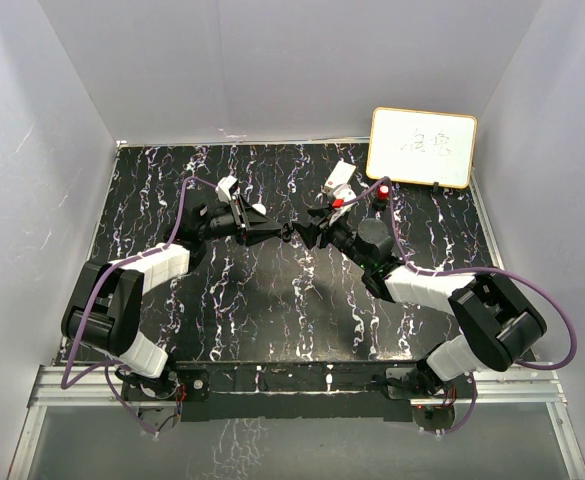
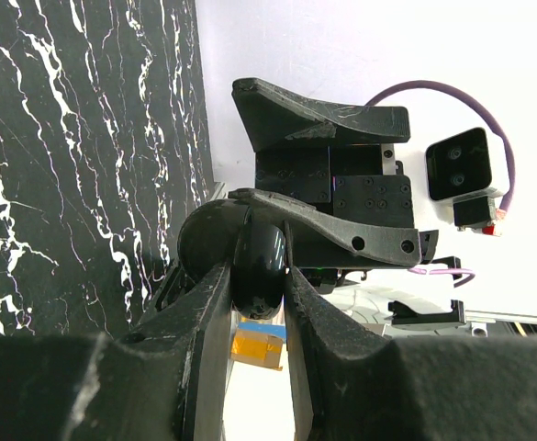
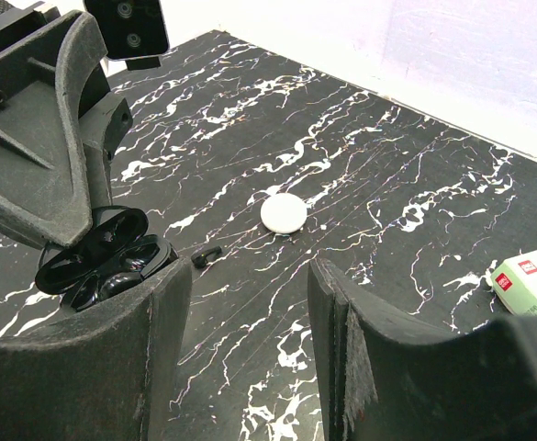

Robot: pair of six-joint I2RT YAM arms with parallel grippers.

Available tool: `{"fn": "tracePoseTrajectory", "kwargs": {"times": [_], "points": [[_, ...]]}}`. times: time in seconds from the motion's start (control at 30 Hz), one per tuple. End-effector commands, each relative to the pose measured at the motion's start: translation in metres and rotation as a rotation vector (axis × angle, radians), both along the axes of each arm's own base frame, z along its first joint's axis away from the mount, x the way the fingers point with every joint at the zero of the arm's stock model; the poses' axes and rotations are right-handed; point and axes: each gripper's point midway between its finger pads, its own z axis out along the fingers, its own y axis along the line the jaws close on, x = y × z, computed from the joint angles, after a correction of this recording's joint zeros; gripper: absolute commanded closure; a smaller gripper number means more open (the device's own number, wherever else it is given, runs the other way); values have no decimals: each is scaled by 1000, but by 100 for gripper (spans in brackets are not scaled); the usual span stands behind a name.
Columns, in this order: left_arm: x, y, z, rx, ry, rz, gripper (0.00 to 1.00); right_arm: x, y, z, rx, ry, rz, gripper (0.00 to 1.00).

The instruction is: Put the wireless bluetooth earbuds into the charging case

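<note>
My L gripper (image 2: 257, 287) is pinched tight on the black case (image 3: 92, 250). It holds the case up off the table (image 3: 387, 184) w/ the lid flipped open. My R gripper (image 3: 248, 294) sits just beside the case mouth, fingers spread, nothing between them.

Inside the open case I see a glossy dark lump that reads as a black bud (image 3: 119, 278) seated in its well. Can't tell if both wells are filled; too dark and partly hidden by my own finger.

On the table just past the case lies a small black piece (image 3: 208, 258), maybe the other black bud, too tiny to be sure. Further out is the white puck (image 3: 284, 213), lid shut, lying flat, well apart from both grippers. No white buds in any view. A white-and-green box (image 3: 525, 280) sits at the far R edge, not involved.

My read: black set approx. half done at best, and the lid isn't closed yet. White set not started.
</note>
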Motion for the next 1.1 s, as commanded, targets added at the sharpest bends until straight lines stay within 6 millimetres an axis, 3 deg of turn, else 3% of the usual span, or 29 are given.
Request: {"fn": "tracePoseTrajectory", "kwargs": {"times": [0.0, 0.8, 1.07], "points": [[1, -3, 19, -19, -43, -13, 100, 1, 1, 41, 68, -83, 8, 48], [12, -6, 6, -22, -9, 2, 100, -4, -1, 40, 69, -79, 13, 48], [9, -5, 8, -24, -14, 0, 100, 6, -8, 39, 70, -70, -54, 49]]}}
